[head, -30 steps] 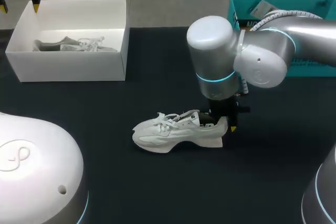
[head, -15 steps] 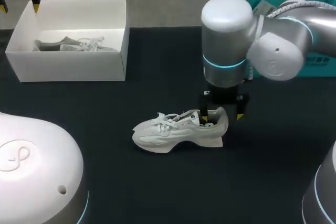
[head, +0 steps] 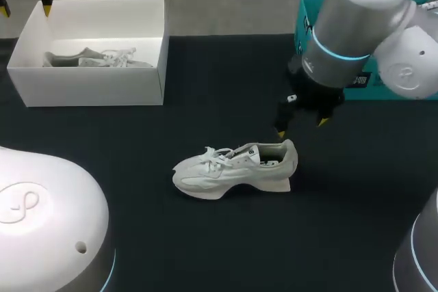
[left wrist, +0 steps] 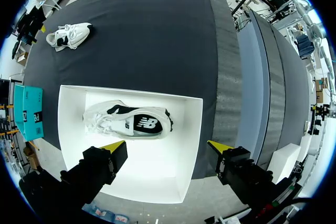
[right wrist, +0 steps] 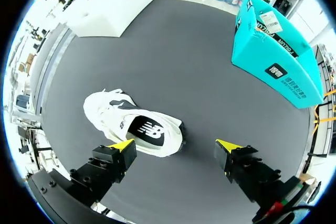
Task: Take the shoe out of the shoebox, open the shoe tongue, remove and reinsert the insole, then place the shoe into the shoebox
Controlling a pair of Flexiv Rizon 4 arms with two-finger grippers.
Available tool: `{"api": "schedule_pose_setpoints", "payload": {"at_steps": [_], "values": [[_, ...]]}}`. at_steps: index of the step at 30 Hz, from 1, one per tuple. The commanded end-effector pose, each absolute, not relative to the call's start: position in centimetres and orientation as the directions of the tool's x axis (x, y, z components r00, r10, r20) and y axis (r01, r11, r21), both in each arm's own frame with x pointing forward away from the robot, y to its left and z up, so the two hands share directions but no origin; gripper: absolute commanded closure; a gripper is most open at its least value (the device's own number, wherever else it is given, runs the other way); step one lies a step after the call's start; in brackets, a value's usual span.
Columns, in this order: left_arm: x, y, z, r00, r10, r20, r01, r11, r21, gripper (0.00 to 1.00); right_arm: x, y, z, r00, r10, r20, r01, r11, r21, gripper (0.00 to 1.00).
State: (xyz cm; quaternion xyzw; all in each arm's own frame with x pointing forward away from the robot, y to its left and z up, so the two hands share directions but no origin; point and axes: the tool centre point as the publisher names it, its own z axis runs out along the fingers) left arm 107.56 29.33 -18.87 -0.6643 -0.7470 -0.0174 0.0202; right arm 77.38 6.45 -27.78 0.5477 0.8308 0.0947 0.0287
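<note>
- Dark worktop [head: 205,237] carries everything, and both our arms are over it.
- Our right gripper [head: 300,128] is spread wide and holds nothing.
- It hangs above and just behind the heel of the shoe [head: 236,169], with no contact.
- In the right wrist view the heel sits between the two yellow tips, below them, with the opening facing up.
- The shoe is out of the box and upright on its sole around mid-worktop, toe toward the left edge and heel toward the right edge.
- The teal box [head: 308,18] stands at the far right edge, well apart from the shoe.
- Our left gripper [head: 26,10] is also spread wide and empty, up over the far left corner of the shoebox [head: 96,87].
- The shoebox is white and open, at the worktop's far left corner.
- A second shoe [head: 96,58] sits upright inside it, just ahead of the left tips in the left wrist view.
</note>
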Motion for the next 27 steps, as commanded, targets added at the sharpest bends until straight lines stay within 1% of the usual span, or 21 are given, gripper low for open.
{"api": "schedule_pose_setpoints", "payload": {"at_steps": [1,3,5,22,23,26,27], "values": [[107.5,29.3,-18.8,-0.116,0.992,0.055,0.993,0.117,0.001,0.00,77.2,4.6,-27.2,-0.745,0.491,0.452,0.659,0.649,0.381,0.00],[107.5,29.3,-18.8,-0.116,0.992,0.055,0.993,0.117,0.001,0.00,77.3,4.4,-27.1,-0.779,0.441,0.445,0.615,0.676,0.406,0.00],[107.5,29.3,-18.8,-0.116,0.992,0.055,0.993,0.117,0.001,0.00,77.3,4.4,-27.0,-0.802,0.417,0.428,0.584,0.699,0.412,0.00],[107.5,29.3,-18.8,-0.116,0.992,0.055,0.993,0.117,0.001,0.00,77.3,4.4,-27.0,-0.802,0.417,0.428,0.584,0.699,0.412,0.00],[107.5,29.3,-18.8,-0.116,0.992,0.055,0.993,0.117,0.001,0.00,77.5,4.0,-27.1,-0.844,0.402,0.356,0.531,0.718,0.449,0.00],[107.5,29.3,-18.8,-0.116,0.992,0.055,0.993,0.117,0.001,0.00,78.4,3.1,-27.1,-0.898,0.360,0.252,0.438,0.773,0.459,0.00],[107.5,29.3,-18.8,-0.116,0.992,0.055,0.993,0.117,0.001,0.00,78.7,2.8,-27.0,-0.924,0.322,0.205,0.381,0.787,0.485,0.00]]}}
